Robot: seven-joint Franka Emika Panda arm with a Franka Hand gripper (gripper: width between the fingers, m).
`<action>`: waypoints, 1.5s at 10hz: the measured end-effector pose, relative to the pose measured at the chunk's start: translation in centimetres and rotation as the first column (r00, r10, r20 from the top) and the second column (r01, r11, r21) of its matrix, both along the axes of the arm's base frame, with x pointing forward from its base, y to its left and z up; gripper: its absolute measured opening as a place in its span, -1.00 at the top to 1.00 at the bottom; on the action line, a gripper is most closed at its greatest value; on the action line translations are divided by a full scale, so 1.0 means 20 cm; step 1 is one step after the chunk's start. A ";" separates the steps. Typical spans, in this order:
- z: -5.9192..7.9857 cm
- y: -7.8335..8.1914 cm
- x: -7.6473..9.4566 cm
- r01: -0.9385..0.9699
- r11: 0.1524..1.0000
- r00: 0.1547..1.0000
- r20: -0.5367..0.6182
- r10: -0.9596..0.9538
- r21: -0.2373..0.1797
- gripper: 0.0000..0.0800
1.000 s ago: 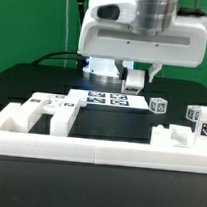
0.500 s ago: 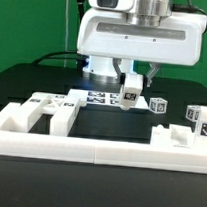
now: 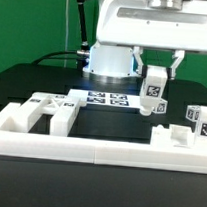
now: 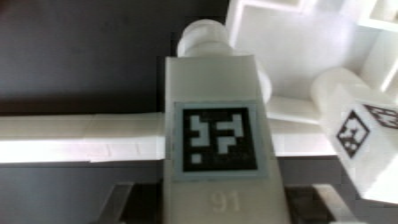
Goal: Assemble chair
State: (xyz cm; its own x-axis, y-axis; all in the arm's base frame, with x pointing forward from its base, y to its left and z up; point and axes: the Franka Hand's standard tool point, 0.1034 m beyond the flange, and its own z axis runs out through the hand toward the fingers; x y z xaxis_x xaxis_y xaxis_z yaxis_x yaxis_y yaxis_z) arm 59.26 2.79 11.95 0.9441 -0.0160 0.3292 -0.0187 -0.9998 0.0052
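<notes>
**One leg in my grip and off the table, with the carry to its joint next**

My gripper (image 3: 154,65) is closed down narrow on a white leg piece (image 3: 151,95), pinching its upper end from both sides. The rest hangs straight down below my jaws, its tag facing the exterior camera. Through the wrist camera the same piece runs away from my jaws, tag square in view, with a rounded peg at its far end. That lower end looks clear of the black table, though I cannot judge the gap from here.

I take the step in hand to be the pick-up and carry of one leg: the grasp is made, the part is off the table, and one other leg already stands in the seat. The other chair parts (image 3: 49,108) lie low on both sides of my jaws, the seat toward the exterior view's right, just behind the border rail (image 3: 89,143). The marker board (image 3: 105,97) lies below me toward that view's left. A small tagged cube (image 3: 162,107) sits just behind the hanging leg, and a tagged block (image 3: 201,118) lies further toward the exterior view's right.

The next move calls for a firm pinch so the leg cannot swivel. I must pass clear of the cube, then line the peg up with its hole before lowering. I cannot tell yet which hole that is.
</notes>
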 end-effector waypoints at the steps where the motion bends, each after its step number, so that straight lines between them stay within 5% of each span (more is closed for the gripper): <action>1: 0.00 0.00 0.00 -0.001 1.000 1.000 0.024 0.001 -0.003 0.27; 4: 0.04 0.05 0.06 -0.023 1.000 0.999 0.024 0.023 0.002 0.27; 10: 0.01 0.07 0.10 -0.048 0.999 0.996 0.069 0.049 -0.012 0.27; 12: 0.05 0.13 0.16 -0.062 0.998 0.972 0.227 0.066 -0.023 0.27; 15: 0.04 0.15 0.16 -0.064 0.998 0.969 0.237 0.068 -0.022 0.27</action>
